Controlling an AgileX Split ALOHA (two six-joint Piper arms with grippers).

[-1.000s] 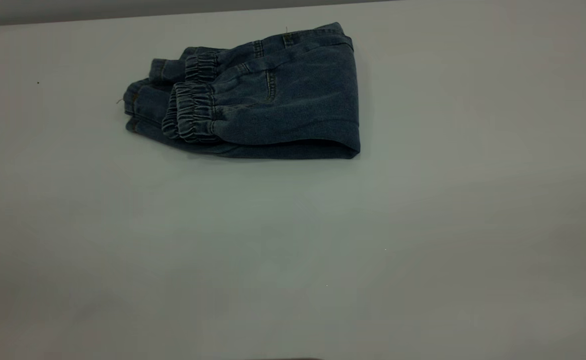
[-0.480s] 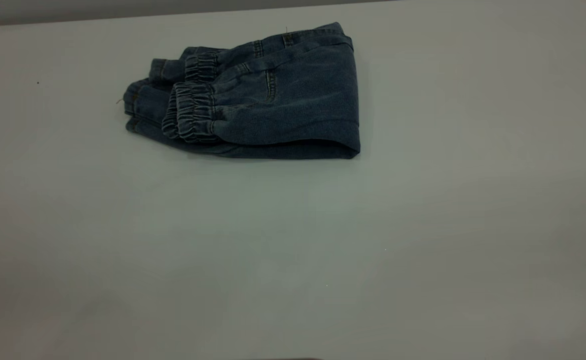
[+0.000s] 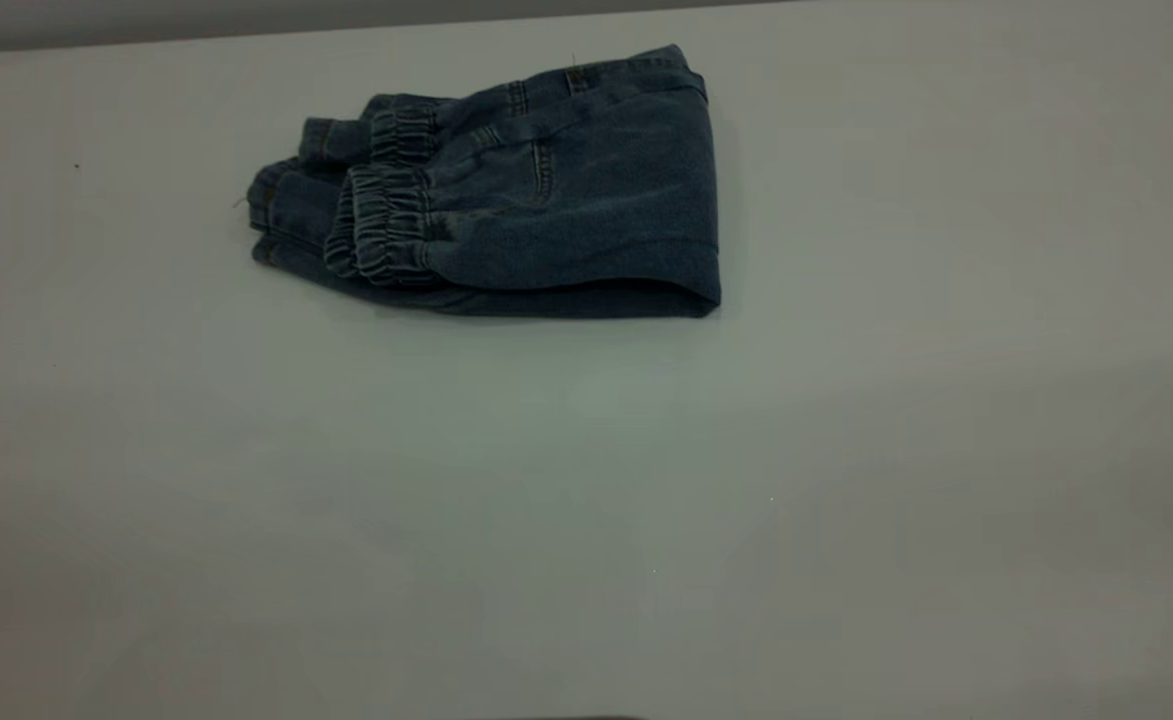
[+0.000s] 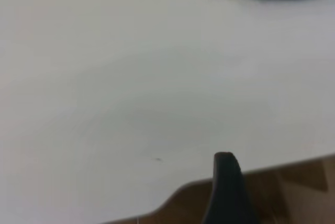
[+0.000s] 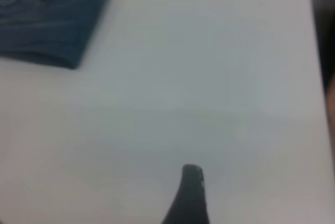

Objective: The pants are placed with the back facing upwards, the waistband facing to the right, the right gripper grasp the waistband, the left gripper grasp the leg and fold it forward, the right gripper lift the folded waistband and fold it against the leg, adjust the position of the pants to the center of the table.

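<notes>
Nothing moved: one folded pants (image 3: 506,190) on table (image 3: 586,500); left gripper's finger state unclear, right gripper open.

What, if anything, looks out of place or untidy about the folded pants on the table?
The pants are folded but sit toward the far edge of the table, left of the middle, not centred. The ruffled waistband bunches unevenly over the layers below, which stick out past it. No damage shows.

The exterior camera looked steeply down across the desk (image 3: 586,500), the pants (image 3: 506,190) toward 12 o'clock. Both wrist cameras hung back above the desk's bare part, each catching the pants' edge far off.
</notes>
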